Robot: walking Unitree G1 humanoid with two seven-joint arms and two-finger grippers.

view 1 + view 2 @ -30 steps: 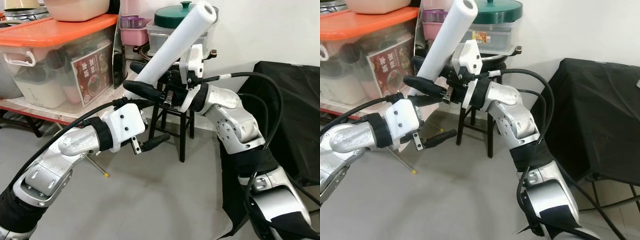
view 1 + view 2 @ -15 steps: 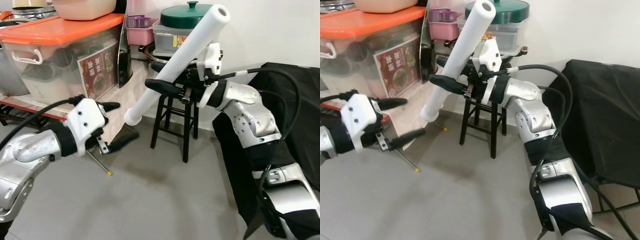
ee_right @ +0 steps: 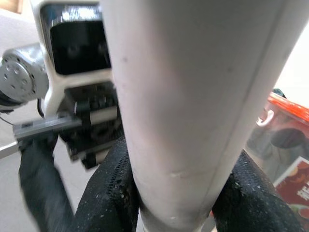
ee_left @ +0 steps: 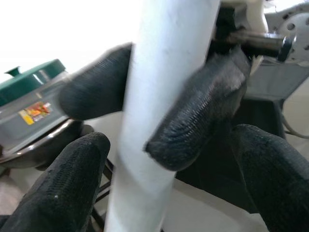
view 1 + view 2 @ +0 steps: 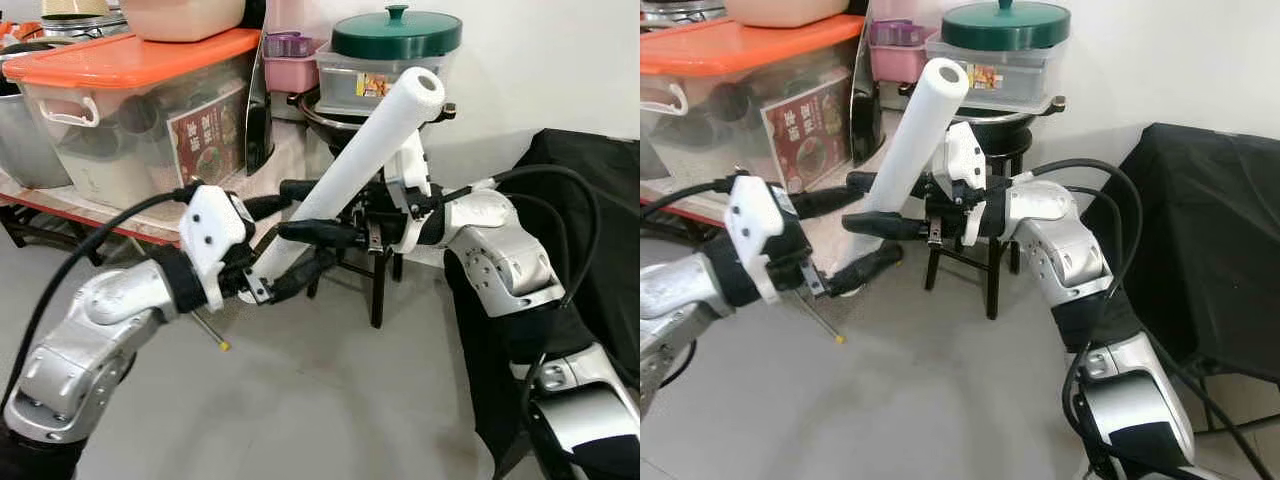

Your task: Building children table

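While clamped between the two fingers of the right gripper (image 5: 318,212), white leg (image 5: 352,174) slants up toward the shelf, top end near the green-lidded pot (image 5: 396,32), lower end down by the left gripper (image 5: 285,243). Pinched at about mid-length; in the right wrist view, black pads (image 3: 111,198) pressed hard against both sides of the tube. Left gripper brought in low, fingers spread either side of the leg; in the left wrist view, wide gaps between tube and fingertips (image 4: 77,183), so open and not holding, though poised round the lower part. Judged a hand-over or regrip, both arms raised in front of the chest over bare grey floor (image 5: 330,400).

Further out: black stool (image 5: 965,265) behind the leg, orange-lidded bin (image 5: 130,120) on the shelf to the left, thin rod (image 5: 208,333) with a yellow tip slanting down to the floor, black cloth (image 5: 1210,230) draped to the right.

As for progress, early by the look of it: one leg in hand, joined to nothing. Left to do, presumably: find the tabletop, seat this leg in it, then fit the rest.
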